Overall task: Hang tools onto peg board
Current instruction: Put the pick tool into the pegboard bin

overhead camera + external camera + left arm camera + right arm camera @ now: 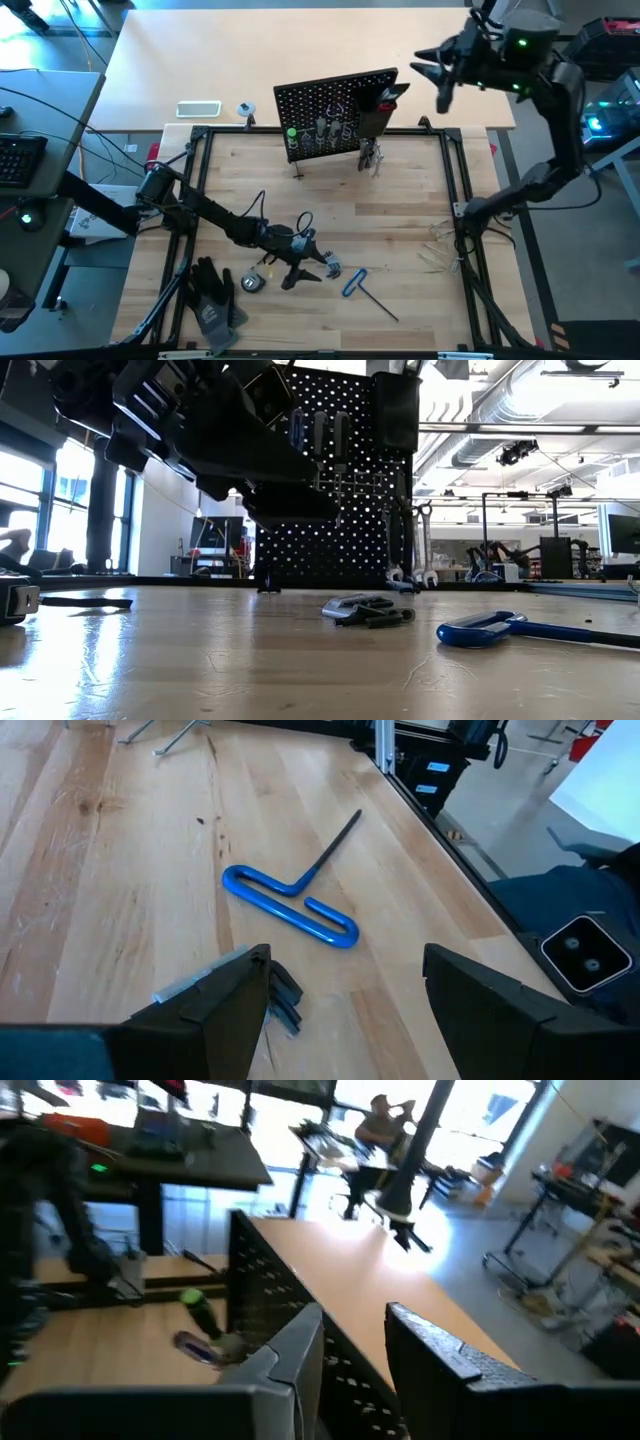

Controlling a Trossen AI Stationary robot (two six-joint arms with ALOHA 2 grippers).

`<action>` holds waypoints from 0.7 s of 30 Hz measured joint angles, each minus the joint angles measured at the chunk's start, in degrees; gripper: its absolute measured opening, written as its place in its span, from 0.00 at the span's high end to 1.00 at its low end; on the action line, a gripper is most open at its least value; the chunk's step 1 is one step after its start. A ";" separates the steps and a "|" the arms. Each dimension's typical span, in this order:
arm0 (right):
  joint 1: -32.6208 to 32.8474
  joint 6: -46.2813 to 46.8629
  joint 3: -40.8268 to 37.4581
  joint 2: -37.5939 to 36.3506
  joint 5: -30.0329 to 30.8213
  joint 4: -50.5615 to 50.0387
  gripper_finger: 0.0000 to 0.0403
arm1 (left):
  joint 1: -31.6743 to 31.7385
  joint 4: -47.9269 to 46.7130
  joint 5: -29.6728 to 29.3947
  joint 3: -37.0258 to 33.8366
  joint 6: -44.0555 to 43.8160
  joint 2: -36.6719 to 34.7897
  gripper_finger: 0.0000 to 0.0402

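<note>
The black peg board (335, 105) stands upright at the table's far side. It carries a green screwdriver (292, 134), other screwdrivers, silver wrenches (421, 540) and a black box bin (375, 112). The blue-handled hex key (290, 906) lies flat on the wood near the middle front (356, 283). A small dark folded tool (365, 610) lies beside it. My left gripper (345, 965) hovers open above this tool (306, 262). My right gripper (440, 72) is raised beyond the board's right top corner, open (355, 1330), and empty.
Black work gloves (215, 298) and a small tape measure (250, 283) lie at the front left. A white flat device (198, 108) sits to the left of the board. A black frame (455, 190) borders the wooden work surface. Thin wires (440, 250) lie at its right.
</note>
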 joint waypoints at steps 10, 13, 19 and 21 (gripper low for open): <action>10.14 0.20 0.00 -2.85 -0.39 -7.29 0.74 | -0.02 -0.41 -2.66 0.01 2.03 0.00 0.37; 12.97 1.38 0.00 -2.83 -0.38 -10.74 0.74 | -0.02 -0.47 -3.21 0.01 2.06 0.00 0.37; 19.39 3.07 -1.80 -2.78 -1.96 -18.16 0.74 | -0.01 -0.44 -3.23 0.02 2.04 0.00 0.37; 21.55 3.96 -3.16 -2.77 -3.69 -21.10 0.74 | -0.02 -0.46 -3.23 0.01 2.04 0.00 0.37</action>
